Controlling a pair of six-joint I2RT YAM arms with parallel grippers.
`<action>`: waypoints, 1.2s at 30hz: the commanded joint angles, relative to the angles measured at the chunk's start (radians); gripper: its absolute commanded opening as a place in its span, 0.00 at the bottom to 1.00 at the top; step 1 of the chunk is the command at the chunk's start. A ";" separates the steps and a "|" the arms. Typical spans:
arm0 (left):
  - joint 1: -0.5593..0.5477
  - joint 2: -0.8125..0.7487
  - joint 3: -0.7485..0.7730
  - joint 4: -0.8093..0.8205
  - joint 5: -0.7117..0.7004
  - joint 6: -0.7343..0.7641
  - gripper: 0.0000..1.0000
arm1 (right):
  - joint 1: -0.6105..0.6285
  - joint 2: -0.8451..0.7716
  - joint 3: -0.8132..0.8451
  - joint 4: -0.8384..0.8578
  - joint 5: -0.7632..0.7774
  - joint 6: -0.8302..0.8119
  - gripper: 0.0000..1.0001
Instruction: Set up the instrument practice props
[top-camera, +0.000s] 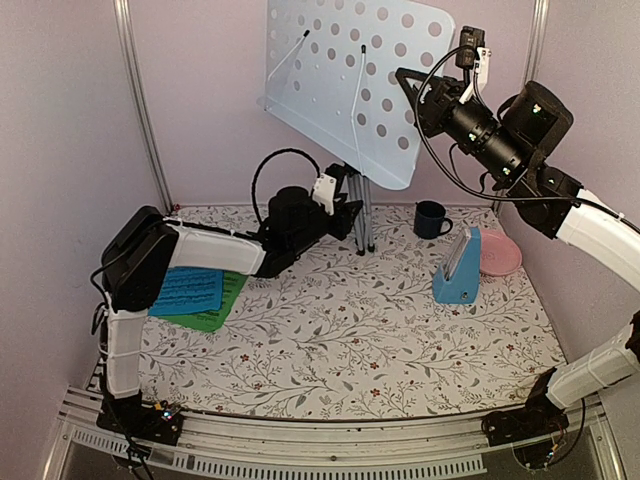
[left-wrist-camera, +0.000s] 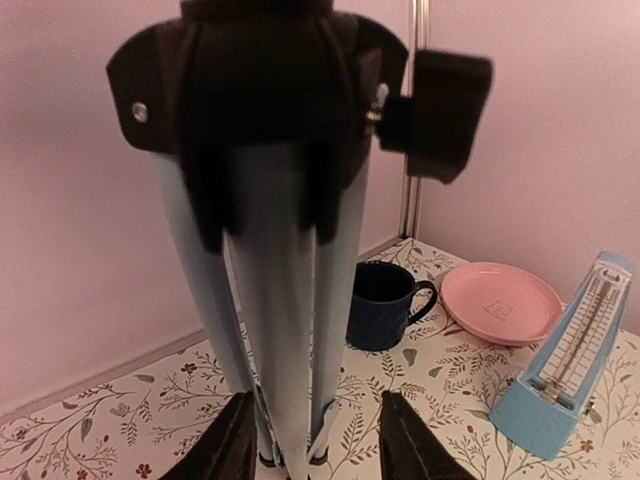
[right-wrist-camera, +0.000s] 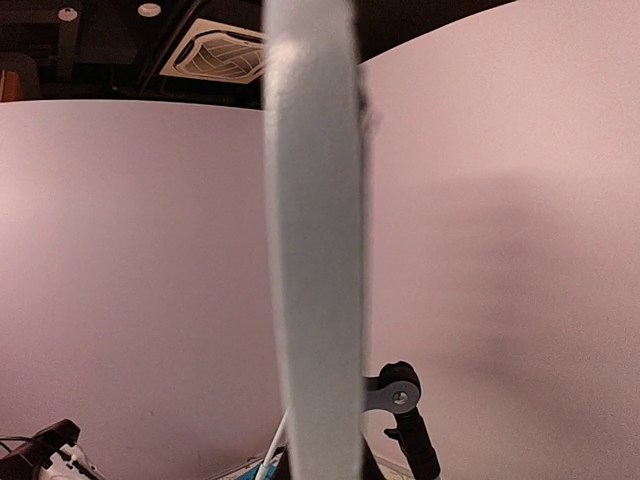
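The pale blue-grey perforated music stand (top-camera: 350, 80) rises at the back on a silver tripod (top-camera: 358, 215) whose legs are folded together. My left gripper (top-camera: 345, 212) straddles those legs (left-wrist-camera: 285, 330) low down, open; the left finger (left-wrist-camera: 225, 445) sits close to a leg and the right finger (left-wrist-camera: 412, 440) stands apart. My right gripper (top-camera: 412, 90) is up high, shut on the right edge of the stand's plate (right-wrist-camera: 312, 250), which I see edge-on. A blue music sheet (top-camera: 188, 290) lies on a green one (top-camera: 222, 308) at the left. The blue pyramid metronome (top-camera: 458, 268) stands at the right.
A dark blue mug (top-camera: 432, 219) stands right of the tripod, with a pink plate (top-camera: 499, 252) beyond the metronome. Pink walls close in at the back and both sides. The left arm's elbow (top-camera: 140, 255) hangs over the sheets.
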 joint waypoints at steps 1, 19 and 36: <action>0.022 0.051 0.066 0.038 0.042 0.040 0.40 | 0.004 -0.090 0.094 0.352 0.003 0.044 0.00; 0.037 0.111 0.220 0.015 0.071 0.025 0.04 | 0.004 -0.093 0.069 0.365 0.025 0.050 0.00; 0.040 -0.081 0.100 -0.123 0.119 0.046 0.00 | 0.003 -0.127 0.020 0.411 0.021 0.000 0.71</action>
